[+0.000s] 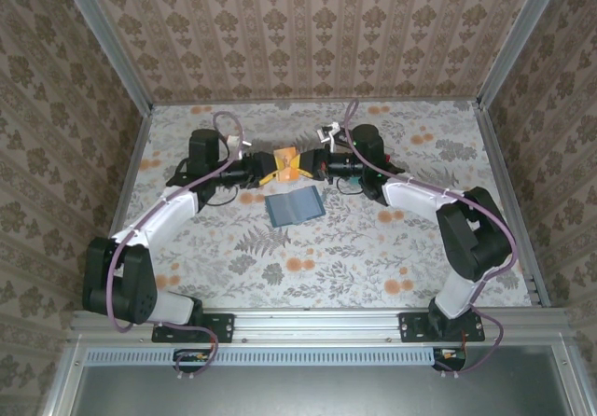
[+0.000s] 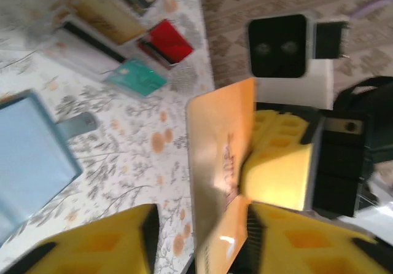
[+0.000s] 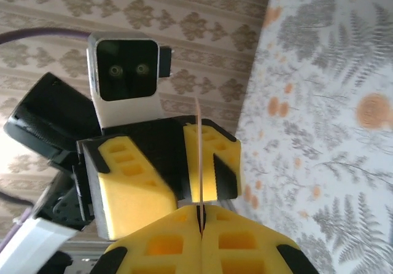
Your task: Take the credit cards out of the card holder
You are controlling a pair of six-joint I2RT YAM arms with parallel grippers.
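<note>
right fingers [image 3: 184, 234] are pressed flat together on one edge of an orange card [image 2: 218, 157], held in the air clear of the table [image 1: 373, 248]. left fingers [image 2: 110, 243] face them from the opposite side, parted, one either side of the card, with an evident gap on one side. teal wallet [image 1: 294, 207] lies open and flat on the table, just nearer the arm bases. red card [image 2: 169, 40] and teal card [image 2: 138, 77] lie close together beyond it.

A red card [image 2: 169, 40] and a blue-green card [image 2: 136, 77] lie close together, the table [image 1: 373, 248] has flowers and leaves on it, and the walls [image 1: 308, 24] are brown and patterned.
</note>
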